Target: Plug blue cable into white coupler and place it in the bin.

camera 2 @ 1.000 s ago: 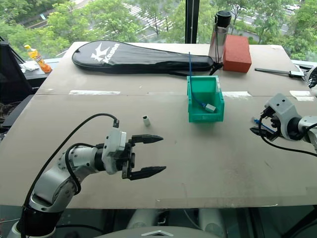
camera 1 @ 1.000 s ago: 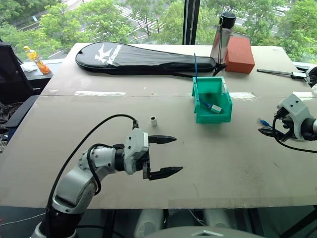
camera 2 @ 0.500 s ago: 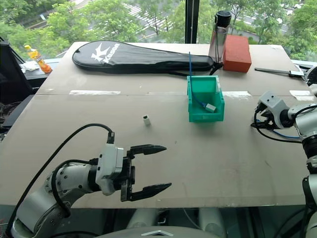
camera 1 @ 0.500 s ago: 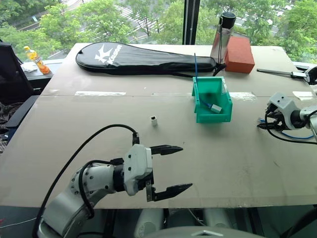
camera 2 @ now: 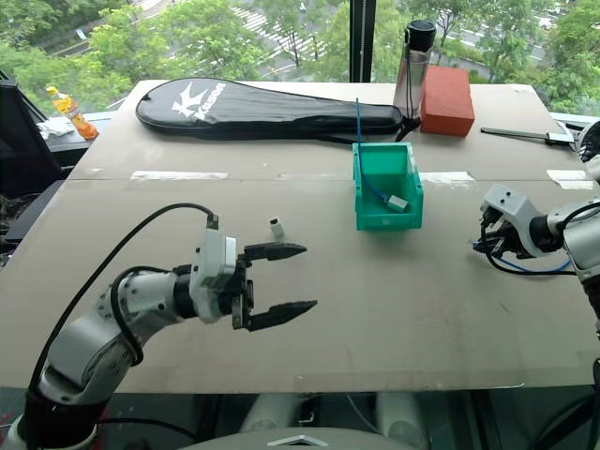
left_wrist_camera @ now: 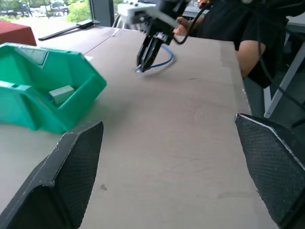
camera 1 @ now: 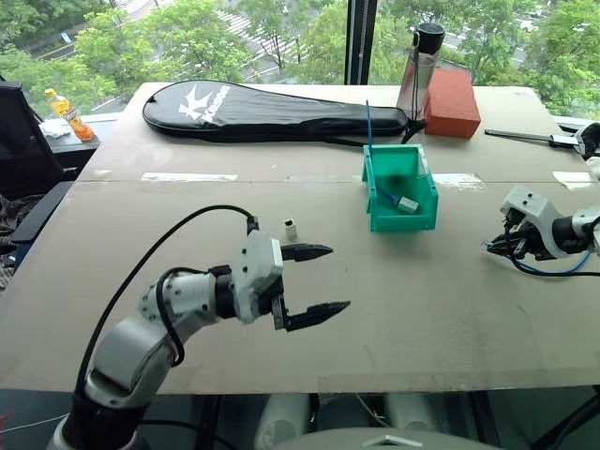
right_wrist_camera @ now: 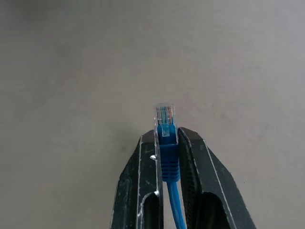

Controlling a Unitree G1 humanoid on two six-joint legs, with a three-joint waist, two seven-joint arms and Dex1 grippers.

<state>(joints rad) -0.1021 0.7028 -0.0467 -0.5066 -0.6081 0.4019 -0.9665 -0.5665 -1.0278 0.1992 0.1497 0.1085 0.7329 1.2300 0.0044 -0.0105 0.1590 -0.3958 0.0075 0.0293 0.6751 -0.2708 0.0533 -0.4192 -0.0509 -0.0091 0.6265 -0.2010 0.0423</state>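
The blue cable (right_wrist_camera: pixel 167 160) is pinched just behind its clear plug (right_wrist_camera: pixel 164 115) between the fingers of my right gripper (right_wrist_camera: pixel 162 137), which is shut on it low over the table at the right (camera 1: pixel 495 248). The rest of the cable loops on the table behind (camera 1: pixel 561 272). The white coupler (camera 1: pixel 291 228) stands alone on the table left of centre. My left gripper (camera 1: pixel 336 277) hovers open just in front of and to the right of the coupler, holding nothing. The teal bin (camera 1: pixel 375 192) sits past the middle, between the two grippers.
Inside the bin lie another blue cord (camera 1: pixel 369 120) and a small white piece (camera 1: pixel 408 203). A black racket bag (camera 1: pixel 272 111), a bottle (camera 1: pixel 422 66) and a red block (camera 1: pixel 452 101) line the far edge. A person's arm (left_wrist_camera: pixel 248 45) is beside the table.
My right gripper has closed on the blue cable's plug end and turned. The left gripper dipped toward the table's front edge and came back, still open.
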